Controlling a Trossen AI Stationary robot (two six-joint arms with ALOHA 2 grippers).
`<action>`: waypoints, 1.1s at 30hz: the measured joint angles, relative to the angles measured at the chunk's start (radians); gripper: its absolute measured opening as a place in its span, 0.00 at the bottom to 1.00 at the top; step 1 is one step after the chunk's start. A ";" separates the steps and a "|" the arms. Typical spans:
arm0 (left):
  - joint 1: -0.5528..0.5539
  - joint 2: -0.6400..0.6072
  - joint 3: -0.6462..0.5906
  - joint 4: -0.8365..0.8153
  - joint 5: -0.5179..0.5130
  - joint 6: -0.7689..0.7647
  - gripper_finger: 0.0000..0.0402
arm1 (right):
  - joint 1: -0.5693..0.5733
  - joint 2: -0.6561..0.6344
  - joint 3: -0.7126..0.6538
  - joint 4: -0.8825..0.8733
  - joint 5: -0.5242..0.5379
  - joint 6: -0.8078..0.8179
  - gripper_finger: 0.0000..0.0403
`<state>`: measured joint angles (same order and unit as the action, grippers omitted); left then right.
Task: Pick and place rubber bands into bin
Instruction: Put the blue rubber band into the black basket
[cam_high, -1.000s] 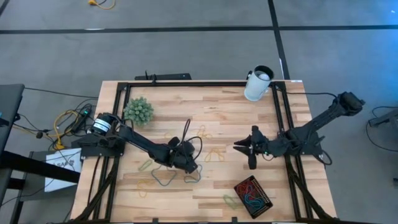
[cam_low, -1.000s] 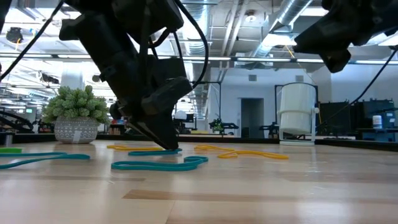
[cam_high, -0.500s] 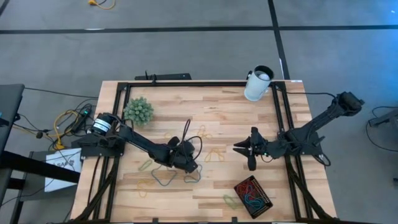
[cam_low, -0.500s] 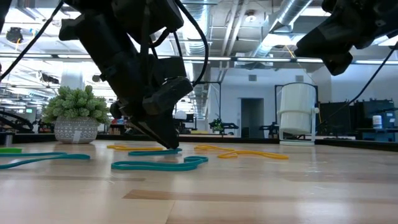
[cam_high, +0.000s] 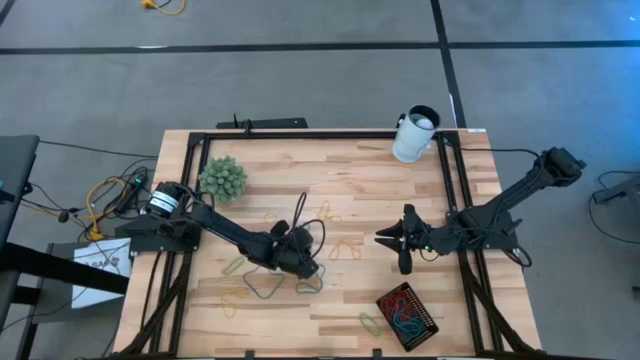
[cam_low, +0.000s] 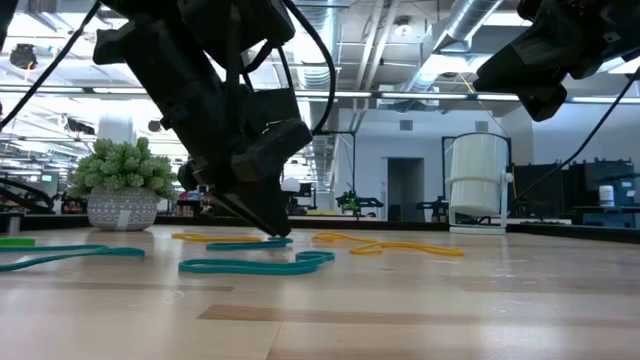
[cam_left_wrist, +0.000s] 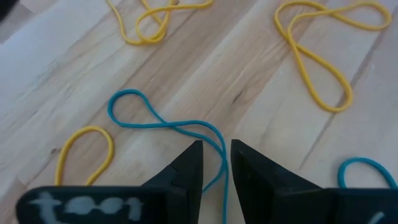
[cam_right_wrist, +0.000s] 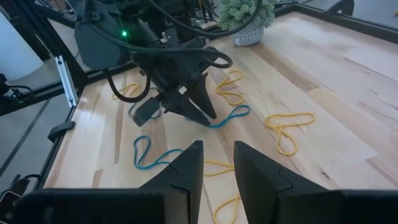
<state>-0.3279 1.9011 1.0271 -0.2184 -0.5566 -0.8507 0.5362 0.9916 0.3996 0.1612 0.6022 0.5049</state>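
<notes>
The left gripper (cam_left_wrist: 215, 163) has its two dark fingertips (cam_left_wrist: 189, 163) down on the wooden bench (cam_high: 350, 180), a narrow gap between them, and a thin teal rubber band (cam_left_wrist: 186, 127) runs through that gap; whether the pads actually pinch it I cannot tell. In the low view the tips (cam_low: 270, 228) touch the boards just behind a flat teal loop (cam_low: 255, 265). This gripper (cam_high: 305, 266) sits near the middle of the bench, slightly towards the front edge, among scattered yellow, green and teal rubber bands (cam_high: 345, 248).

The right gripper (cam_high: 402, 240) hovers above the boards towards the right edge, its fingers (cam_right_wrist: 186, 168) slightly apart and holding nothing.

The small black rectangular bin (cam_high: 427, 321) lies near the front right corner, with a tangle of red and blue bands inside. A white cylindrical cup (cam_high: 414, 136) lies at the back edge, a green potted plant (cam_high: 222, 178) near the back left corner.
</notes>
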 joint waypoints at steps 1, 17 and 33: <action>0.000 0.000 0.000 0.000 -0.006 -0.002 0.18 | 0.000 0.000 0.000 0.000 0.000 0.000 0.21; -0.014 0.092 0.005 0.065 -0.060 -0.067 0.18 | 0.000 0.000 0.001 -0.003 -0.001 0.001 0.21; -0.075 0.105 0.235 0.187 0.014 0.193 0.00 | 0.000 0.000 0.001 -0.003 0.000 0.001 0.21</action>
<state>-0.4026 2.0059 1.2626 -0.0313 -0.5431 -0.6581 0.5362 0.9913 0.4004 0.1577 0.6022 0.5056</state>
